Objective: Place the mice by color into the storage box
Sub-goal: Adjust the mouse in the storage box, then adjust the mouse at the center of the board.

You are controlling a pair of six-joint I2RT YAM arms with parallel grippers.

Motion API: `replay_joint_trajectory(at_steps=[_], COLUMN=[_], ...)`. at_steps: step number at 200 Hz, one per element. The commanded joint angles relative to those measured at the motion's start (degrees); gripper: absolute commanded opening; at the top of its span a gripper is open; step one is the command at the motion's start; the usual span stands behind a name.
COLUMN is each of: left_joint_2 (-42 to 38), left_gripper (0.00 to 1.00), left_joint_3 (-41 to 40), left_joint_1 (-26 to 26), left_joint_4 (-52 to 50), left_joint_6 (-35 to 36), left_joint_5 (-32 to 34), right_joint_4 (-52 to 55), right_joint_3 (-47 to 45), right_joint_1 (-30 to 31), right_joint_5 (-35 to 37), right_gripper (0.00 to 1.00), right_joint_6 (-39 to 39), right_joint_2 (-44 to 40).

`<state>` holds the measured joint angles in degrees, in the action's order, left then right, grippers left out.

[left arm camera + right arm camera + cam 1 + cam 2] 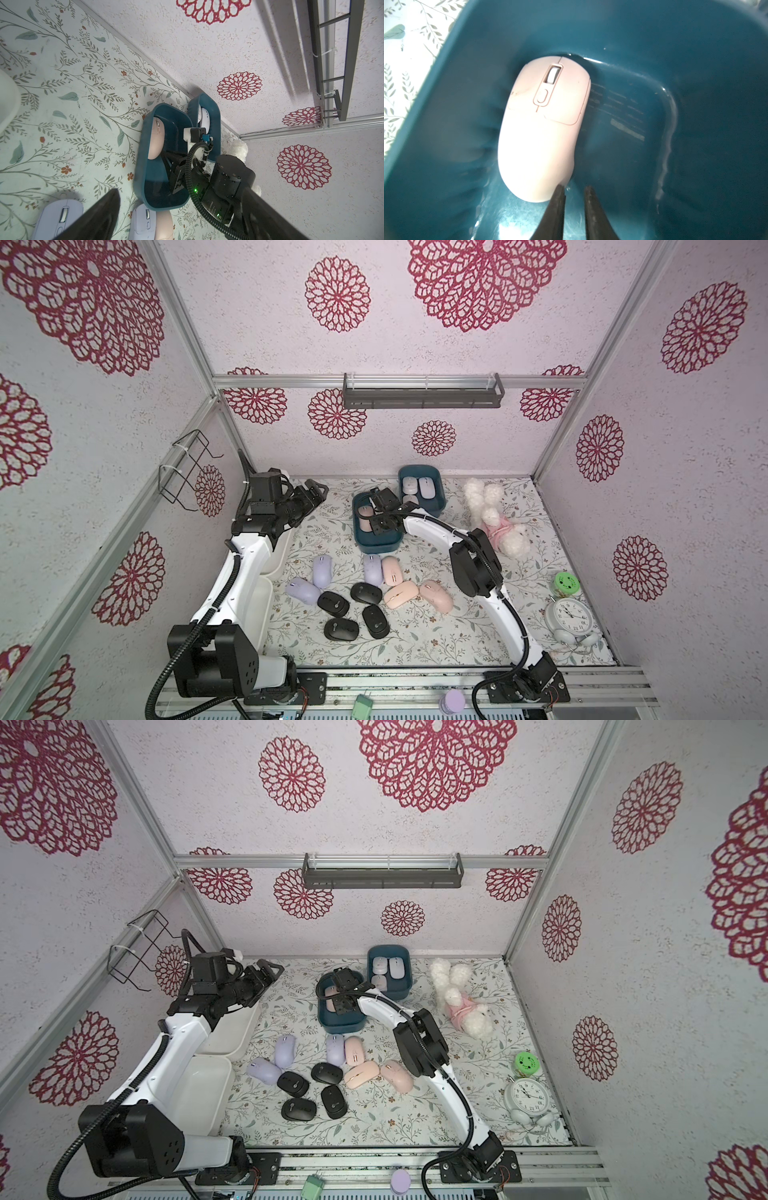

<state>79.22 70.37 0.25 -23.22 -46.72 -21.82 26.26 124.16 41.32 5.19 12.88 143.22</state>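
The right pincer [574,187] sat low inside the near blue box [376,548], its jaws almost pressed together with a slim gap and nothing pinched. One fingertip [559,192] touched the rear of the pink mouse [542,128], which lay on the box floor beside a wall. That mouse looked delivered, so the step in hand seemed to be the end of a placement. The next move probably called for a straight lift clear of the rim. The pincer would then reach, jaws spread, for the three pink mice [398,595] on the table [415,641]. These lay crowded together, with a lilac mouse [372,568] against one and a black mouse [365,593] just beside another, leaving little room for fingers. The other black mice [340,628] and lilac mice [322,570] lay nearby. The white mice [426,487] filled the far blue box [441,506]. The left pincer [316,490] hung spread wide and empty above the white trays [203,1085]. A plush toy [498,518] and an alarm clock [571,614] stood well apart.
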Motion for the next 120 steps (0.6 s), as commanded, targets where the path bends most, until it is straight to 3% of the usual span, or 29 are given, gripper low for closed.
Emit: replay_joint_trajectory(at_steps=[1,38,62,85,120], left_joint_2=[-0.5,-1.0,-1.3,-1.3,-0.6], left_gripper=[0.93,0.93,0.93,0.94,0.95], left_joint_3=[0.3,0.2,0.1,0.4,0.7], left_joint_1=[-0.3,-0.8,-2.7,-5.6,-10.4], left_joint_4=[1.3,1.7,1.8,1.3,1.5], left_joint_6=[0.4,0.1,0.2,0.6,0.9], left_joint_5=[-0.6,-1.4,-1.2,-1.4,-2.6], right_joint_4=[0.1,-2.2,-3.2,-2.2,1.2], right_joint_3=[1.6,-5.1,-15.3,-31.1,-55.7], right_joint_1=[0.4,0.7,0.8,0.7,0.8], right_joint_5=[-1.8,0.0,3.4,6.4,4.7], right_gripper=[0.22,0.24,0.37,0.52,0.72], right_joint_6=[-0.3,0.6,0.3,-0.4,-0.4], right_joint_2=[-3.0,-14.0,-24.5,-35.9,-53.7])
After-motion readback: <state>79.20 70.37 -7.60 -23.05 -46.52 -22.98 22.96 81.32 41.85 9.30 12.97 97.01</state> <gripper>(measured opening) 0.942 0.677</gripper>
